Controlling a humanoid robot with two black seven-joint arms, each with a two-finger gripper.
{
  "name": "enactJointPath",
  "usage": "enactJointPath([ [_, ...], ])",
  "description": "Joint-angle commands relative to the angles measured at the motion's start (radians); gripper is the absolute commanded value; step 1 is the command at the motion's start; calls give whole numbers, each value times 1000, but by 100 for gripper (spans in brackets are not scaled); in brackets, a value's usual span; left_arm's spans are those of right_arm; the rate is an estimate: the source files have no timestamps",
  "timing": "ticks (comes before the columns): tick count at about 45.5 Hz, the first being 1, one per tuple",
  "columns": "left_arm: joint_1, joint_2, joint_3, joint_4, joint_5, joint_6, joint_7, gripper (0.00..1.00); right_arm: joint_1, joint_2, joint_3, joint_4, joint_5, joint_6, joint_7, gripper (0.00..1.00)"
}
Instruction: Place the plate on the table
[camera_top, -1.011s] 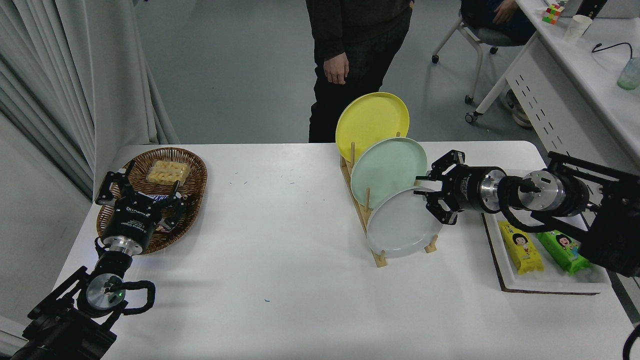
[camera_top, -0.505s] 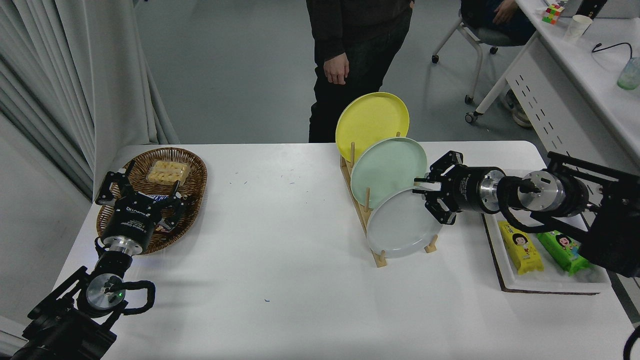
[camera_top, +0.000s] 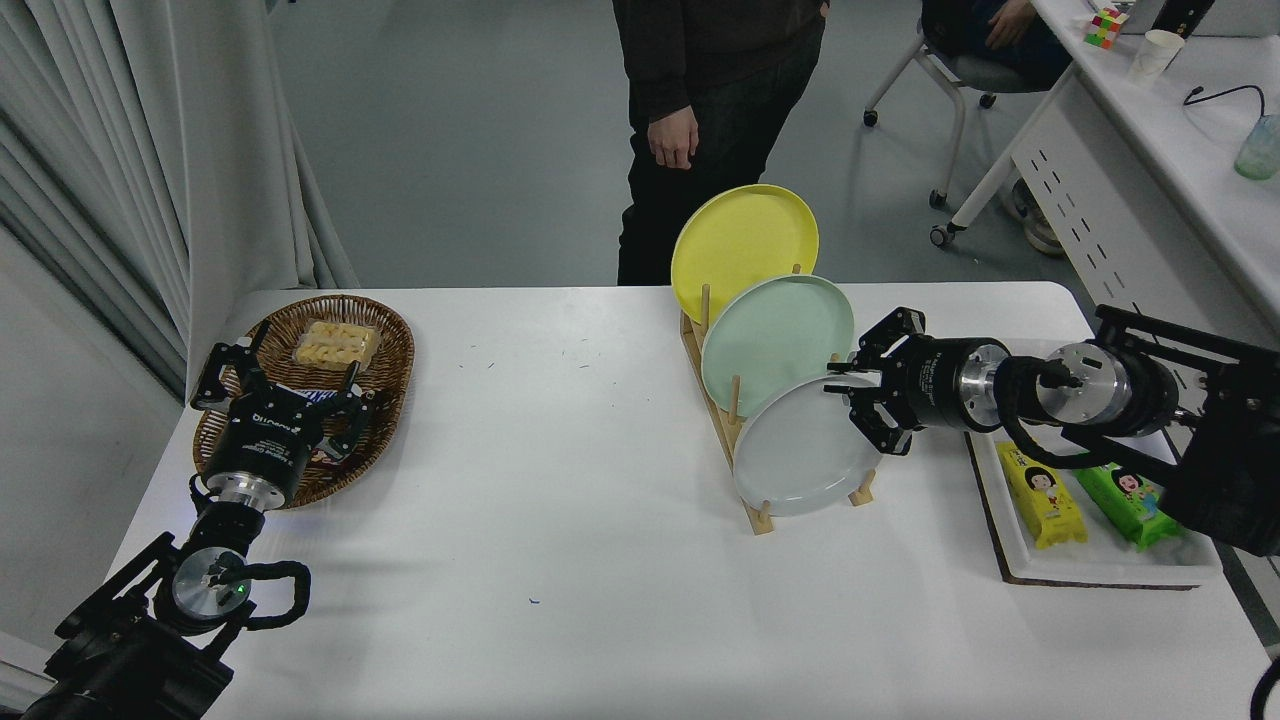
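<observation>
The pale grey plate (camera_top: 800, 450) stands tilted in the front slot of a wooden rack (camera_top: 745, 475) on the white table (camera_top: 560, 500). Behind it stand a mint green plate (camera_top: 775, 340) and a yellow plate (camera_top: 740, 245). My right gripper (camera_top: 845, 385) is open at the grey plate's upper right rim, with its fingers on either side of the rim. My left gripper (camera_top: 280, 385) is parked at the lower left over the basket, fingers spread.
A wicker basket (camera_top: 385, 345) with snacks sits at the left. A white tray (camera_top: 1100, 570) with yellow and green packets lies at the right. A person (camera_top: 700, 100) stands at the table's far side. A white desk (camera_top: 1150, 150) is at the upper right.
My right gripper has moved slightly left, closer onto the grey plate's upper right rim. The plates and the left arm have not moved.
</observation>
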Motion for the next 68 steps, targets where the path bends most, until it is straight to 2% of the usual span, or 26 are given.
enactJointPath([
  [1,0,0,0,0,0,0,0,98,8,-3,-1,1,4,0,-2,20],
  [53,0,0,0,0,0,0,0,98,25,-9,-1,-1,27,5,-12,15],
  [59,0,0,0,0,0,0,-1,98,27,-9,-3,-1,27,5,-12,13],
  [68,0,0,0,0,0,0,-1,98,27,-9,-3,-1,24,6,-12,4],
])
